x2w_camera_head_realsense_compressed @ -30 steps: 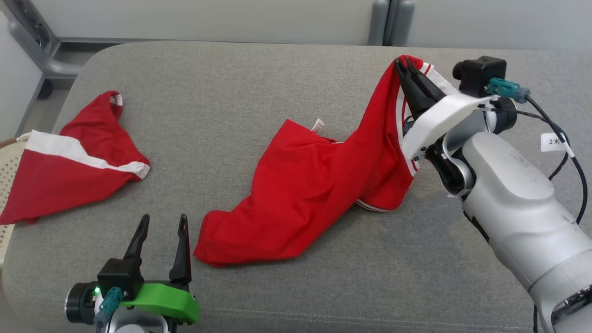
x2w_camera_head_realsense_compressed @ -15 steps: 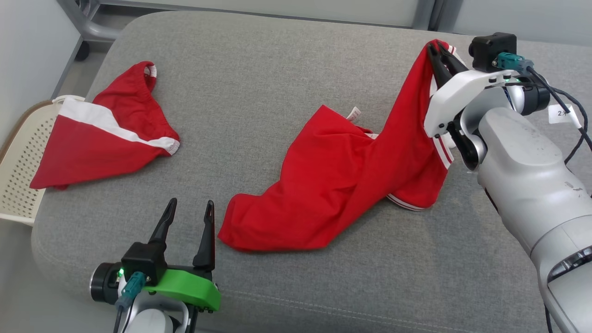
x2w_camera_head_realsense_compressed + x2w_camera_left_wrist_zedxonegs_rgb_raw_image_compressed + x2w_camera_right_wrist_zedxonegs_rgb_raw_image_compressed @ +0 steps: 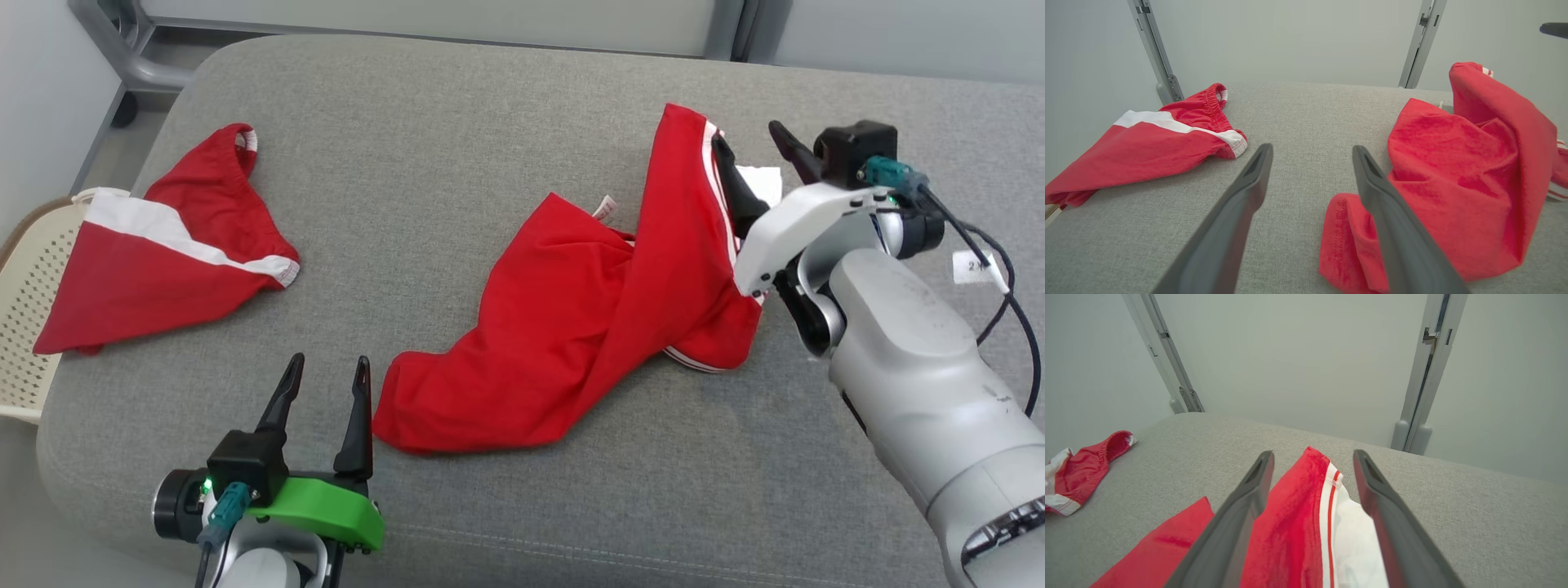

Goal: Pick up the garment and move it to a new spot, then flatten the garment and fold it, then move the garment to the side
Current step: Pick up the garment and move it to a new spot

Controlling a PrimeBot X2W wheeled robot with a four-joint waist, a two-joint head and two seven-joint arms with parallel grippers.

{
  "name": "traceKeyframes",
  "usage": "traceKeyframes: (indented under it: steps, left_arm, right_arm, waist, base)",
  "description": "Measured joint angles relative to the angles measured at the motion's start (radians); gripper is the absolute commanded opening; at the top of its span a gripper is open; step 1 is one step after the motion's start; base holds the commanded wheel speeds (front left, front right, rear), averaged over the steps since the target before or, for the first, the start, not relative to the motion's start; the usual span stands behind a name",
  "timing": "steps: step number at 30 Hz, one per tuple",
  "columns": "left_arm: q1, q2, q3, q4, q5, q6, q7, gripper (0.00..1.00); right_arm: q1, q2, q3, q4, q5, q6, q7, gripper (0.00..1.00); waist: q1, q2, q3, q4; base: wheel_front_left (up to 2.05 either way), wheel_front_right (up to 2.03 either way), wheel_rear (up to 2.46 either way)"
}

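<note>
Grey upholstered cushion (image 3: 457,114) before pale wall panels (image 3: 1298,355), grey metal posts (image 3: 1423,388) between; cream perforated basket (image 3: 24,269) at left.

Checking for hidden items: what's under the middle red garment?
Grey cushion shows all around the red garment; its striped hem peeks out beneath a fold. Anything under the cloth is covered.

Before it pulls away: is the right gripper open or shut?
Open: the right gripper fingers stand apart, the garment loose between them.
</note>
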Motion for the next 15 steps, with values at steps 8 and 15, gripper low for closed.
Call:
traceKeyframes:
  steps: [8,15]
  left_arm:
    - [0.017,0.000,0.012,-0.008,0.003,0.004,0.000,1.00]
    - [0.037,0.000,0.041,-0.030,0.017,0.007,0.000,1.00]
  right_arm:
    - [0.198,-0.061,-0.003,-0.195,0.073,0.000,-0.001,1.00]
    - [0.364,-0.089,0.021,-0.286,0.125,0.000,-0.001,1.00]
  waist:
    - [0.0000,0.0000,-0.027,-0.031]
    - [0.0000,0.0000,-0.039,-0.050]
  base:
    - [0.00,0.00,0.00]
    - [0.00,0.00,0.00]
